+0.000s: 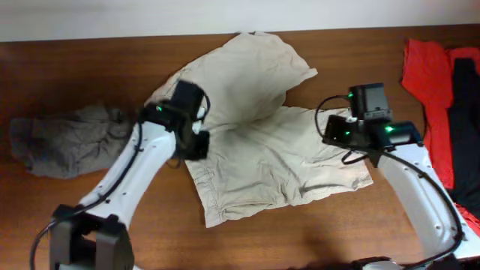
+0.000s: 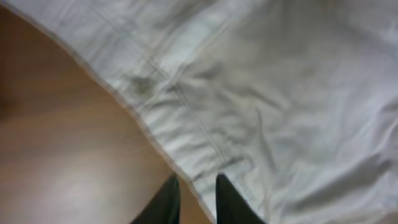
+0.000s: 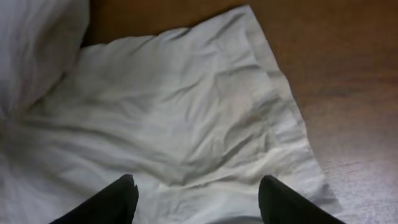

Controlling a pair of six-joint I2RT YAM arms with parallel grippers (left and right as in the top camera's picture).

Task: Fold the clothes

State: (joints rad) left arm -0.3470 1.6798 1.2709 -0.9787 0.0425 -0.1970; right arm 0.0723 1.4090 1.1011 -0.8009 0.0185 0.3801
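The large beige shorts [image 1: 270, 161] lie spread in the middle of the table, with one leg folded up toward the far edge. My left gripper [image 1: 196, 144] is at the shorts' left edge. In the left wrist view the fingers [image 2: 196, 186] are nearly closed with the hem of the shorts [image 2: 261, 106] below them. My right gripper [image 1: 346, 142] hovers over the right side of the shorts. In the right wrist view it [image 3: 196, 186] is wide open and empty above the wrinkled fabric [image 3: 186, 118].
A crumpled gray garment [image 1: 64, 139] lies at the left of the table. A red garment [image 1: 424, 75] and a black garment [image 1: 465, 112] lie at the right edge. Bare wood [image 1: 300, 232] shows in front of the shorts.
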